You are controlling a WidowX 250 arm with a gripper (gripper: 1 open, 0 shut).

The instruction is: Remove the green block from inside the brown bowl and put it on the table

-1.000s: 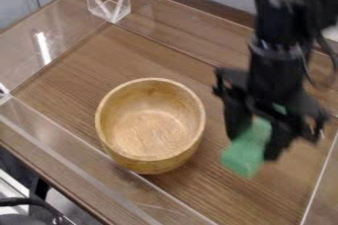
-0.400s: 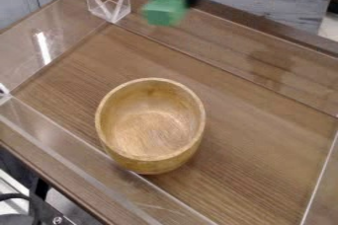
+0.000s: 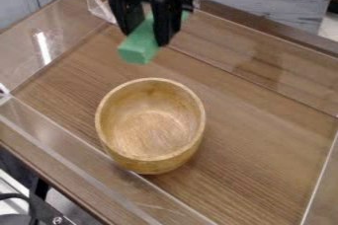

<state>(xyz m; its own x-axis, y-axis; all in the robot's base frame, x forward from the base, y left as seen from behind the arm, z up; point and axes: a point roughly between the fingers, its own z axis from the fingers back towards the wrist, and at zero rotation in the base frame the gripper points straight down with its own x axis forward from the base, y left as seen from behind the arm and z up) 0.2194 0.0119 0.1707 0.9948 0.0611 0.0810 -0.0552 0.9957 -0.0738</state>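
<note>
- One object of the task is in hand: I read the gripper (image 3: 142, 34) as clamped on the green block (image 3: 137, 43), its dark fingers (image 3: 123, 22) pressed against the sides and the block's lower end hanging clear below them.
- Block position: it sits between the fingers, tilted, in the air above the table (image 3: 251, 101), beyond the far rim of the brown bowl (image 3: 150, 123) and apart from it.
- Bowl condition: I see only bare wood grain inside, so I judge the removal half of the task complete.
- Step in hand: carrying the block to a place on the table; the placement is not yet done.
- Next move, in my judgement: lower the block over bare tabletop well clear of the bowl rim, bring it down until its lower end meets the wood, then part the fingers.
- Risk noted: the tilt means it may topple or roll on release, and the clear acrylic wall (image 3: 53, 32) stands near on that side.
</note>
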